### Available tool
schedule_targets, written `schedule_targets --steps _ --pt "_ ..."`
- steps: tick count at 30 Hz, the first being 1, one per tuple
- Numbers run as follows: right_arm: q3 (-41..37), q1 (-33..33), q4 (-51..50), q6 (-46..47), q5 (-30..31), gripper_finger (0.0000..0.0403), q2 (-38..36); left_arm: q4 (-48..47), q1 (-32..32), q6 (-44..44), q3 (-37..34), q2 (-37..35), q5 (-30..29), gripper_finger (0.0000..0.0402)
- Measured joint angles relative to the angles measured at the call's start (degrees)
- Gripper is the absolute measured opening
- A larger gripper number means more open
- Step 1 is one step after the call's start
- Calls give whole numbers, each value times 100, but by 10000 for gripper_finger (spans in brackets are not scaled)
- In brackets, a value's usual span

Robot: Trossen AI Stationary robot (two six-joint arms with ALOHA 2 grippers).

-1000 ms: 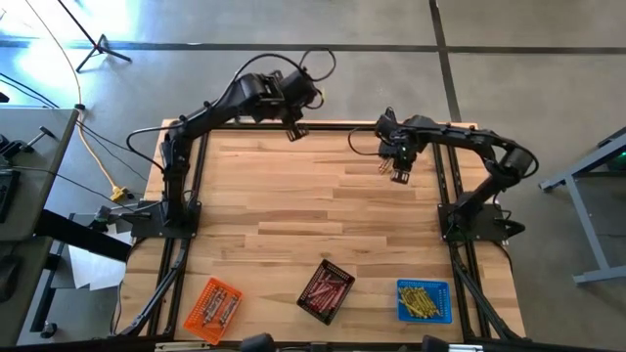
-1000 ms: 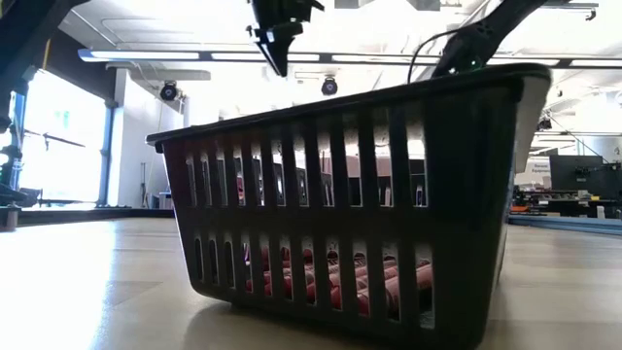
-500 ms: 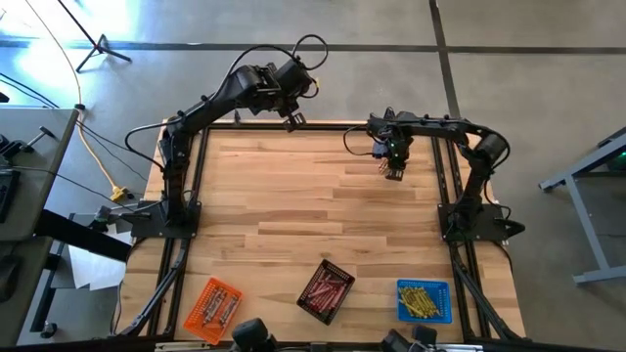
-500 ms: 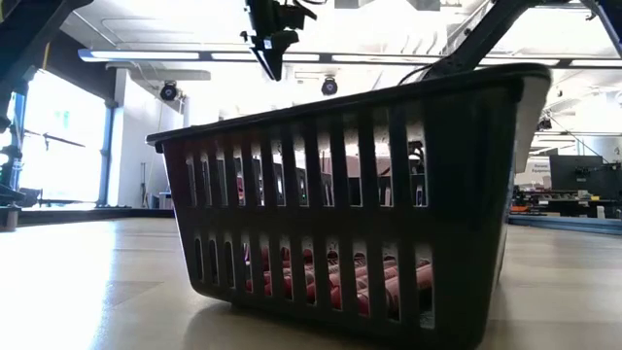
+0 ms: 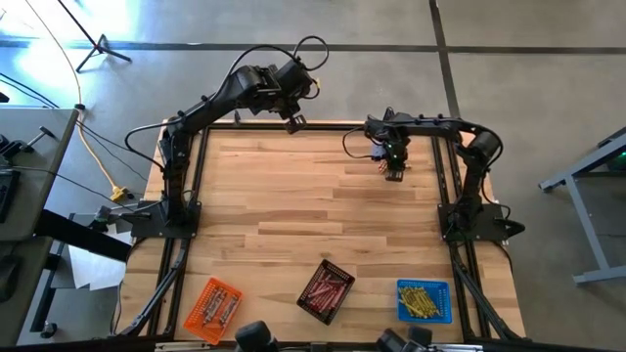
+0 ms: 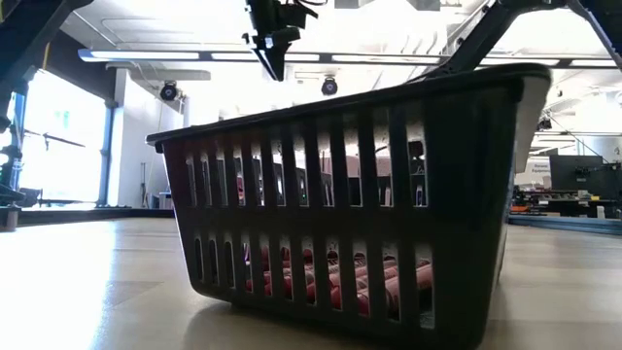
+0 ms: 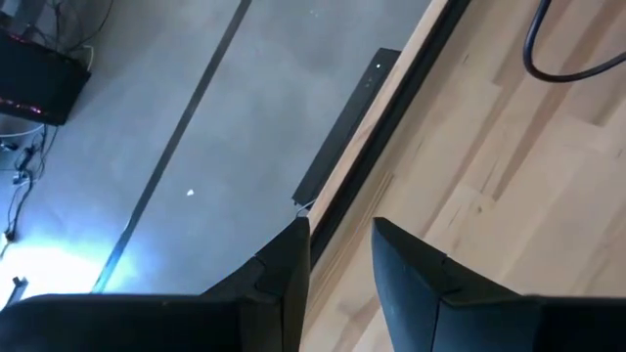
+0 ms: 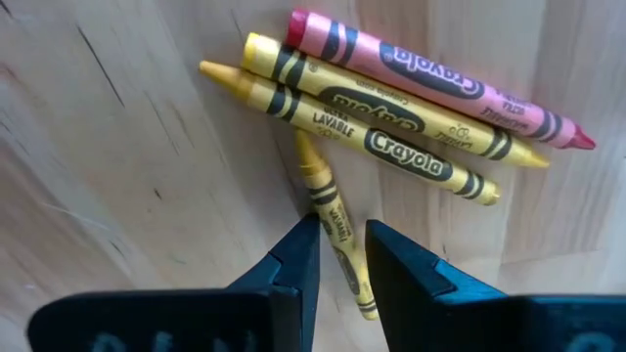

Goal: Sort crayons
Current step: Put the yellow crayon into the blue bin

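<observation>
Several crayons lie in a loose cluster on the wood at the table's far right: a pink crayon [image 8: 440, 80], two long yellow crayons [image 8: 391, 110] side by side, and a shorter yellow crayon [image 8: 331, 207] pointing out from under them. My right gripper [image 8: 342, 244] [image 5: 394, 174] points down over this cluster. It is open, one finger on each side of the shorter yellow crayon. My left gripper [image 7: 340, 230] [image 5: 293, 122] hangs open and high over the table's far edge, with nothing between its fingers.
Three trays stand along the near edge: an orange tray [image 5: 193, 318] at the left, a black slotted tray [image 5: 333, 264] in the middle holding red crayons [image 6: 330, 282], and a blue tray [image 5: 401, 293] with yellow crayons at the right. Bare wood lies between them and the arms.
My right gripper has come down toward the crayon cluster, its arm folding lower, and its gap has stayed the same. My left arm has swung a little toward the table's far edge and then kept still.
</observation>
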Motion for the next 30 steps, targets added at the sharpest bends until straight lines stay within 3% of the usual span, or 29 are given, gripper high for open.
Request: schedule_targets --steps 6,13,17,22,30 --pt "2 70 -116 109 -16 70 130 -2 -34 0 0 0 3 101" --pt "-7 118 -545 710 -134 9 128 -8 -38 -45 0 0 1 101" --pt "-72 120 -1083 1113 -668 12 48 -15 -38 -44 -2 2 1 101" --pt "-59 189 -1441 1609 -1563 6 -583 -17 -36 -44 -2 2 1 101" --pt "-48 1021 -1867 2962 -2503 4 -2716 -17 -27 -29 -2 4 3 101"
